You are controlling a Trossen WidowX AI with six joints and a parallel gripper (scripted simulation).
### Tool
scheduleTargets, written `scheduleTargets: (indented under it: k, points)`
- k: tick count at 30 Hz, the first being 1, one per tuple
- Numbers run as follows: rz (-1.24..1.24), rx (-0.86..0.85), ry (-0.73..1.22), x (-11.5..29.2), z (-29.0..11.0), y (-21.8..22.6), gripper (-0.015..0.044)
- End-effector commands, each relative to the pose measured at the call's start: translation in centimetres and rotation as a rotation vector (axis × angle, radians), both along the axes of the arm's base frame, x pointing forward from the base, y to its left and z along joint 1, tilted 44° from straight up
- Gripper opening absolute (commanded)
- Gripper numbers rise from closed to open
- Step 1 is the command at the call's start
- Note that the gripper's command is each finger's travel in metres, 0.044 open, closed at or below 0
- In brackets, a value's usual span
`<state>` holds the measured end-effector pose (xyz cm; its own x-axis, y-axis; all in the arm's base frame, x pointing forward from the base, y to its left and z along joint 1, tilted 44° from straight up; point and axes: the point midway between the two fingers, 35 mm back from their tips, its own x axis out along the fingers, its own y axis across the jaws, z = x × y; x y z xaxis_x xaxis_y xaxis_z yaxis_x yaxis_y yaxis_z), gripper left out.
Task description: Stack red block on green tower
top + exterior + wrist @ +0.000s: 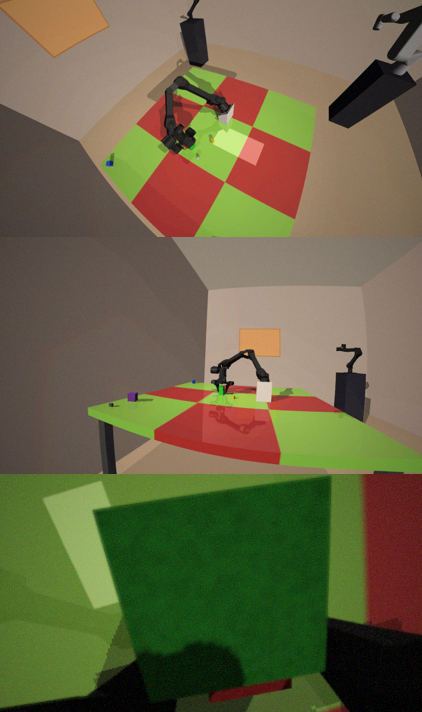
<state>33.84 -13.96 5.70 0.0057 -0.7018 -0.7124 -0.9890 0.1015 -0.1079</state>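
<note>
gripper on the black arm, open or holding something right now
Gripper: partly open, holding nothing, lowered around the small red block beside the green tower.
</note>
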Motion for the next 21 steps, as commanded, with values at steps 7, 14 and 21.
scheduleTargets:
  k: [7, 14, 21]
  points:
    - [0.002, 0.002, 0.002, 0.0, 0.0, 0.0, 0.0125]
    - [0.002, 0.003, 0.002, 0.0, 0.6, 0.7, 0.0000]
    - [0.002, 0.005, 0.002, 0.0, 3.2, 3.2, 0.0000]
